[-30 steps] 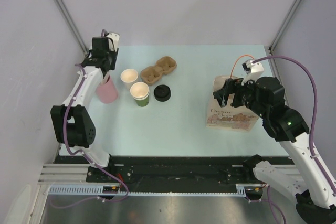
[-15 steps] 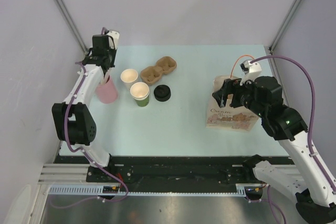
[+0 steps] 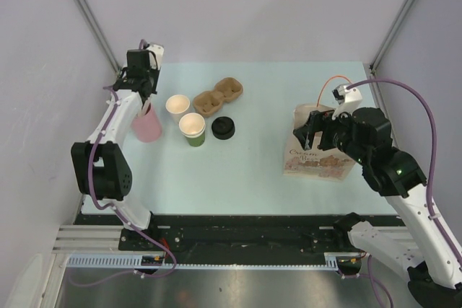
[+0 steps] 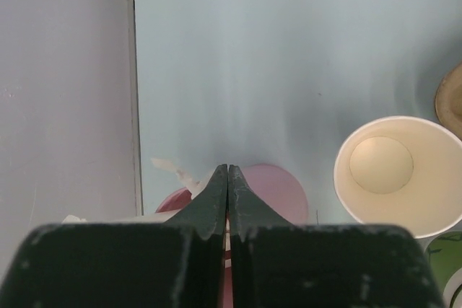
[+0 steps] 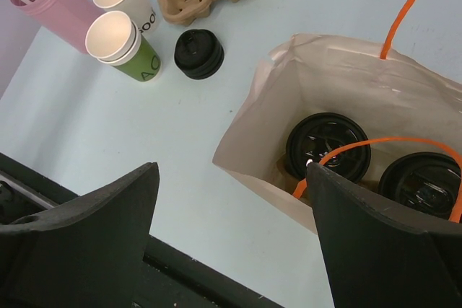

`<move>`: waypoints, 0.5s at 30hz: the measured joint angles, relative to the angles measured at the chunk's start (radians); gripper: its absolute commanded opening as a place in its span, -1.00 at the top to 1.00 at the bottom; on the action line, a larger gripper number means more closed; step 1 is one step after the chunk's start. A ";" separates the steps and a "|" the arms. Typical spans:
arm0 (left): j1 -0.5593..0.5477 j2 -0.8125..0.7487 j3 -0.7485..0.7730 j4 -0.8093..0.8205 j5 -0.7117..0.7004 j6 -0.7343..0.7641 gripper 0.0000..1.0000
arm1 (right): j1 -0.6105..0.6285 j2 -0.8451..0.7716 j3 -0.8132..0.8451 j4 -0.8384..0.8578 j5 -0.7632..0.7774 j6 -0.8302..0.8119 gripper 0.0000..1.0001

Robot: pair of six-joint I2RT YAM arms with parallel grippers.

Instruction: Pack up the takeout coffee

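Inside the paper bag [image 5: 260,106] at the right of the table [image 3: 253,156]: one takeout coffee cup [image 5: 328,146] and a second lidded cup [image 5: 422,182] just beside it. Both upright, long axes vertical, round black lids facing straight up at the bag's open mouth. Cup sides hidden by the bag. Above that mouth, the right hand [image 5: 231,171], spread wide, gripping nothing. Far left, the left hand [image 4: 228,192], fingers pressed together over the pink cup [image 4: 274,185] of straws.
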 measured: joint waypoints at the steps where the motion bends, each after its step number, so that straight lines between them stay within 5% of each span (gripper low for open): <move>1: 0.000 -0.002 -0.004 0.000 0.000 0.000 0.99 | 0.000 -0.003 0.000 0.000 0.000 0.000 -0.75; 15: 0.000 -0.225 -0.015 -0.003 0.019 0.014 0.99 | 0.005 -0.015 0.000 0.002 -0.001 0.001 -0.75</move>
